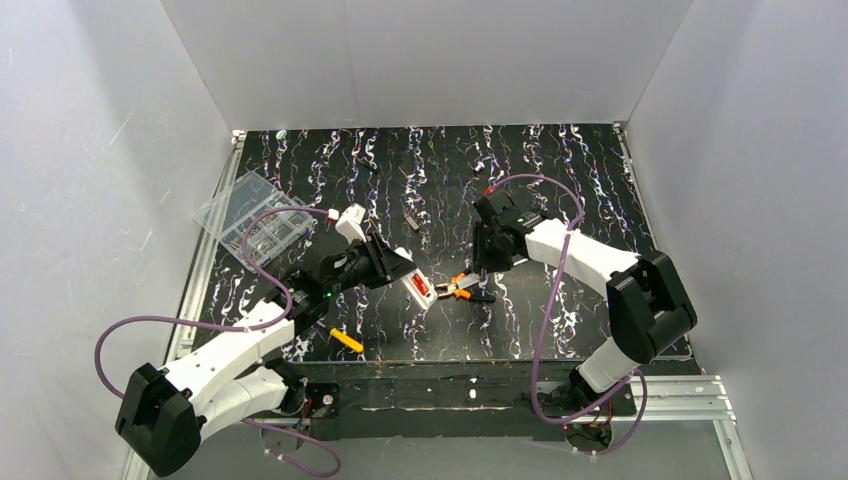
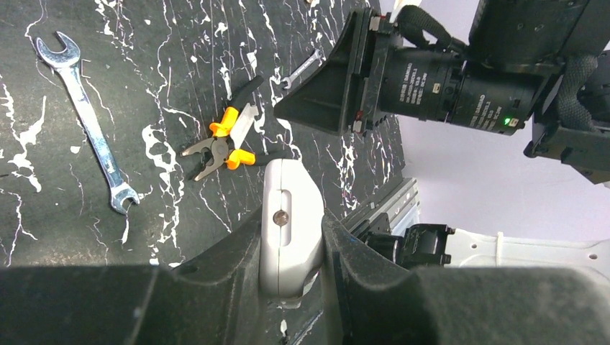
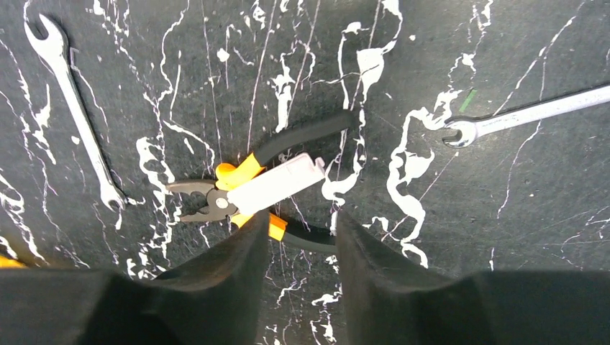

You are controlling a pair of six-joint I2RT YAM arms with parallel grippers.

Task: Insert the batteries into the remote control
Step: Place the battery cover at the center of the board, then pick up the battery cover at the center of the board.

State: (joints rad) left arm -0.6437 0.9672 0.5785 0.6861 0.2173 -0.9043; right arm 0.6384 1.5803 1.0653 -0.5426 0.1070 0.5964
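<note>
The white remote control (image 1: 417, 287) is clamped edge-on between the fingers of my left gripper (image 2: 291, 224) and held above the table. In the top view a red-orange patch, the batteries (image 1: 421, 288), shows in its recess; how many I cannot tell. My left gripper (image 1: 403, 274) is shut on the remote control (image 2: 290, 215). Just right of it, my right gripper (image 1: 482, 282) hangs over the pliers. In the right wrist view my right gripper (image 3: 302, 224) is open with nothing between its fingers, and a flat white plastic piece (image 3: 277, 181) lies across the pliers just ahead of the fingertips.
Yellow-and-black pliers (image 3: 216, 205) lie mid-table under the white piece. A long wrench (image 3: 72, 108) lies to their left and a smaller wrench (image 3: 518, 115) to the right. A clear compartment box (image 1: 255, 218) stands at the back left. A yellow-handled tool (image 1: 347, 340) lies near the front edge.
</note>
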